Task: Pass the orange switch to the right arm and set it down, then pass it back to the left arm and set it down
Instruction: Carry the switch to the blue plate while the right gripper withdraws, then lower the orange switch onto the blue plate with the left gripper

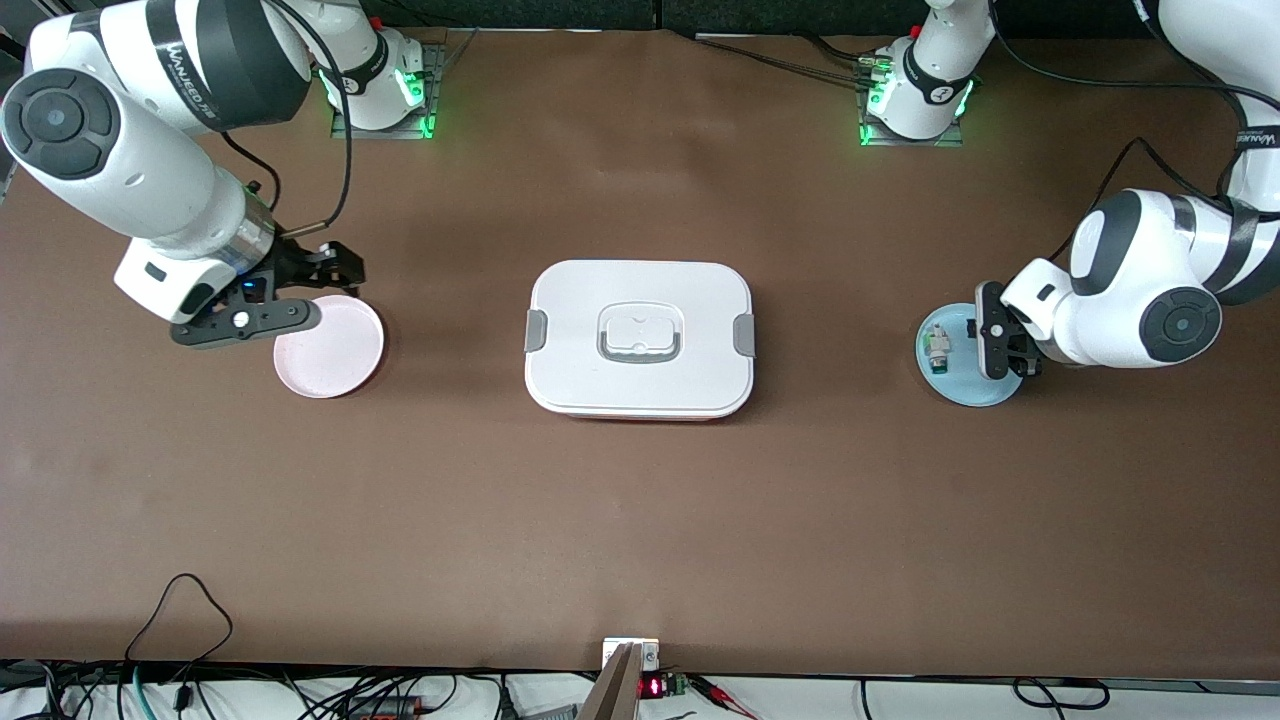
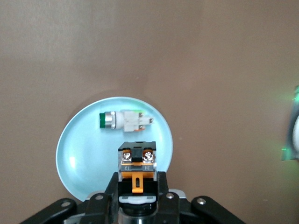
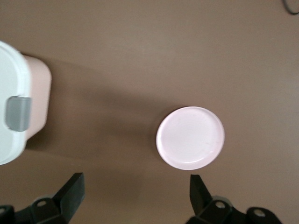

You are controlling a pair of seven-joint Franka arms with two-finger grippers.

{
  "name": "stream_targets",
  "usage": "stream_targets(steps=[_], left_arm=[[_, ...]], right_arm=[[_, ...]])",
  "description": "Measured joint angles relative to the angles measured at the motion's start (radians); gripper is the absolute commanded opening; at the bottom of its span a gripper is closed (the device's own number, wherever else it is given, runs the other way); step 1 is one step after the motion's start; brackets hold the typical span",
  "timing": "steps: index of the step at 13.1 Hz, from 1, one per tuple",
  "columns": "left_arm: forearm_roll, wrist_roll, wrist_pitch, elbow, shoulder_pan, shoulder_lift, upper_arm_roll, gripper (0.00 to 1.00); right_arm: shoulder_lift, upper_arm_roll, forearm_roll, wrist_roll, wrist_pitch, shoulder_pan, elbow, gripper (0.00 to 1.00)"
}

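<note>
The orange switch point(image 2: 137, 164), black with an orange clip and two screw terminals, sits between the fingers of my left gripper point(image 2: 138, 181), which is shut on it. That gripper point(image 1: 990, 338) is over the pale blue plate point(image 1: 962, 388) at the left arm's end of the table. The box point(image 1: 640, 385), white with grey clasps and handle, stands mid-table between the two arms. My right gripper point(image 1: 315, 292) is open and holds nothing, over the table at the rim of the pink plate point(image 1: 335, 355). In the right wrist view its fingers point(image 3: 74, 186) stand wide apart.
A small white-and-green part point(image 2: 124, 120) lies on the blue plate point(image 2: 79, 154), beside the held switch. The pink plate point(image 3: 190, 138) holds nothing. The box's corner and a clasp point(image 3: 17, 113) show in the right wrist view. Cables hang along the table edge nearest the front camera.
</note>
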Motion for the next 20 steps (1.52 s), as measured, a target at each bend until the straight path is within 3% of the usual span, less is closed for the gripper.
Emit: stream_targets(steps=[3, 6, 11, 16, 19, 20], left_arm=[[0.002, 0.077, 0.116, -0.077, 0.067, 0.006, 0.005, 0.04], [0.020, 0.085, 0.219, -0.130, 0.083, 0.016, 0.005, 0.03], [0.054, 0.084, 0.416, -0.226, 0.090, 0.045, 0.011, 0.03], [0.121, 0.098, 0.495, -0.235, 0.147, 0.107, 0.017, 0.03], [0.121, 0.099, 0.498, -0.235, 0.148, 0.115, 0.015, 0.16], [0.121, 0.099, 0.499, -0.235, 0.148, 0.118, 0.015, 0.31]], right_arm=[[-0.004, -0.064, -0.007, 0.000, -0.061, -0.005, 0.012, 1.00], [-0.010, -0.082, -0.008, 0.016, -0.157, -0.013, 0.100, 1.00], [-0.018, -0.189, -0.013, 0.023, -0.139, -0.038, 0.159, 1.00], [-0.015, -0.243, 0.091, 0.031, -0.116, -0.068, 0.143, 1.00], [-0.067, -0.250, 0.093, 0.000, -0.076, -0.069, 0.045, 1.00], [-0.093, -0.250, 0.093, -0.009, -0.070, -0.069, 0.010, 1.00]])
